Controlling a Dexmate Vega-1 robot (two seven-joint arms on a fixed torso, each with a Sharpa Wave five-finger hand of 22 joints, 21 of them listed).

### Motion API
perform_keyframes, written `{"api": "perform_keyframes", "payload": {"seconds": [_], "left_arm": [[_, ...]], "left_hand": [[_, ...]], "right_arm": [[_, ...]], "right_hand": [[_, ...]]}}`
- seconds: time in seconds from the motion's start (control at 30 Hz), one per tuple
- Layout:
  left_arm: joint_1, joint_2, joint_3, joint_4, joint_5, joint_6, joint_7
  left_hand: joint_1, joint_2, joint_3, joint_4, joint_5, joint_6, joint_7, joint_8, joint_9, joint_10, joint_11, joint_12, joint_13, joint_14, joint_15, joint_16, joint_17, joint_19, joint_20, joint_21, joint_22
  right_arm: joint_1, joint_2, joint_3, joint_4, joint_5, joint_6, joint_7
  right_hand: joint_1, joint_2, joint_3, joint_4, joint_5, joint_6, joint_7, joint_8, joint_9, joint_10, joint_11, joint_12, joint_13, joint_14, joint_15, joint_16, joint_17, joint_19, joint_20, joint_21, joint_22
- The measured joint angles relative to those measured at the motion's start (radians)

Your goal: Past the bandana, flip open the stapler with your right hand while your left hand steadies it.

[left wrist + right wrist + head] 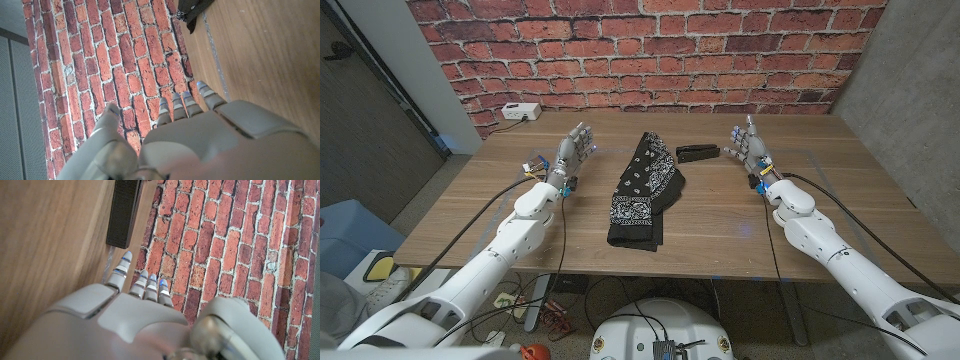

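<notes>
Left hand (573, 150), right hand (749, 141) raised, empty, fingers apart.

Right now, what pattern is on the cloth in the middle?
White paisley print on the black cloth bandana, best in the head view.

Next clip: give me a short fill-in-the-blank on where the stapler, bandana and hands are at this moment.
1. The black stapler lies between the bandana and the robot's ____ hand.
2. The left hand holds ____.
3. The stapler is still ____, not flipped open.
4. Behind the wooden table stands a ____ wall.

Missing words: right; nothing; closed; brick
</notes>
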Motion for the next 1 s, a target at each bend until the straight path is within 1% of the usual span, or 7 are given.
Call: {"api": "perform_keyframes", "payload": {"seconds": [0.1, 0.13, 0.4, 0.5, 0.67, 0.73, 1.0], "left_arm": [[0.0, 0.0, 0.0, 0.0, -0.002, -0.006, -0.006], [-0.01, -0.011, 0.003, 0.026, -0.002, -0.006, -0.006], [-0.011, -0.013, 0.003, 0.034, -0.006, -0.016, -0.015], [-0.011, -0.013, 0.003, 0.034, -0.007, -0.019, -0.016], [-0.011, -0.013, 0.0, 0.037, -0.007, -0.027, -0.021], [-0.012, -0.013, 0.0, 0.037, -0.007, -0.03, -0.023], [-0.016, -0.01, -0.002, 0.045, -0.007, -0.035, -0.033]], "left_hand": [[0.0, 0.0, 0.0, 0.0, 0.0, 0.0, 0.0, 0.0, 0.005, 0.0, 0.0, 0.0, 0.0, 0.0, 0.0, 0.0, 0.0, 0.0, 0.0, 0.0, 0.0], [0.0, 0.0, 0.0, 0.0, 0.0, 0.0, 0.0, 0.0, 0.005, 0.0, 0.0, 0.0, 0.0, 0.0, 0.0, 0.0, 0.0, 0.0, 0.0, 0.0, 0.0], [0.0, 0.0, 0.0, 0.0, 0.0, 0.0, 0.0, 0.0, 0.005, 0.0, 0.0, 0.0, 0.0, 0.0, 0.0, 0.0, 0.0, 0.0, 0.0, 0.0, 0.0], [0.0, 0.0, 0.0, 0.0, 0.0, 0.0, 0.0, 0.0, 0.005, 0.0, 0.0, 0.0, -0.003, 0.0, 0.0, 0.0, 0.0, 0.0, 0.0, 0.0, 0.0], [0.0, 0.0, 0.0, 0.0, 0.0, 0.0, 0.0, 0.0, 0.005, 0.0, 0.0, 0.0, -0.003, 0.0, 0.0, 0.0, 0.0, 0.0, 0.0, 0.0, 0.0], [0.0, 0.0, 0.0, 0.0, 0.0, 0.0, 0.0, 0.0, 0.005, 0.0, 0.0, 0.0, -0.003, 0.0, 0.0, 0.0, 0.0, 0.0, 0.0, 0.0, 0.0], [0.0, 0.0, 0.0, 0.0, 0.0, 0.0, 0.0, 0.0, 0.005, 0.0, 0.0, 0.0, -0.008, 0.0, 0.0, 0.0, 0.0, 0.0, 0.0, 0.0, 0.0]], "right_arm": [[-0.002, -0.001, 0.0, -0.005, 0.0, 0.0, 0.0], [-0.002, -0.001, 0.0, -0.005, 0.0, -0.009, -0.007], [-0.008, -0.002, 0.0, -0.01, 0.0, -0.011, -0.012], [-0.011, 0.0, 0.0, -0.01, -0.005, -0.007, -0.022], [-0.013, 0.001, -0.001, -0.011, -0.014, -0.005, -0.032], [-0.013, 0.0, -0.003, -0.016, -0.017, -0.005, -0.035], [-0.014, -0.009, -0.008, -0.032, -0.04, -0.02, -0.059]], "right_hand": [[0.001, 0.001, 0.0, 0.0, 0.0, 0.0, 0.0, 0.0, 0.0, 0.0, 0.0, 0.0, 0.0, 0.001, -0.001, 0.0, 0.0, 0.0, 0.0, 0.0, 0.0], [0.001, 0.001, 0.0, 0.0, 0.0, 0.0, 0.0, 0.0, 0.0, 0.0, 0.0, 0.0, 0.0, 0.0, -0.001, 0.0, 0.0, 0.0, 0.0, 0.0, 0.0], [0.001, 0.001, 0.0, 0.0, 0.0, 0.0, 0.0, 0.0, 0.0, 0.002, -0.002, 0.002, 0.0, 0.004, -0.004, 0.0, 0.0, 0.0, 0.0, 0.0, 0.0], [0.006, -0.002, -0.004, -0.004, 0.0, 0.004, -0.004, 0.0, 0.0, 0.011, -0.011, 0.008, -0.002, 0.015, -0.015, 0.006, 0.0, 0.007, -0.007, 0.008, -0.002], [0.019, -0.002, -0.004, -0.004, 0.0, 0.004, -0.004, 0.0, 0.0, 0.014, -0.007, 0.008, -0.003, 0.018, -0.019, 0.008, 0.0, 0.013, -0.013, 0.008, -0.003], [0.023, 0.002, 0.0, -0.008, 0.0, 0.004, -0.004, 0.0, 0.0, 0.02, -0.013, 0.008, -0.003, 0.018, -0.019, 0.008, 0.0, 0.013, -0.013, 0.008, -0.003], [0.036, 0.006, 0.009, -0.017, 0.0, 0.003, -0.004, 0.004, 0.0, 0.023, -0.009, 0.008, -0.003, 0.018, -0.019, 0.008, -0.003, 0.009, -0.017, 0.008, -0.003]]}}
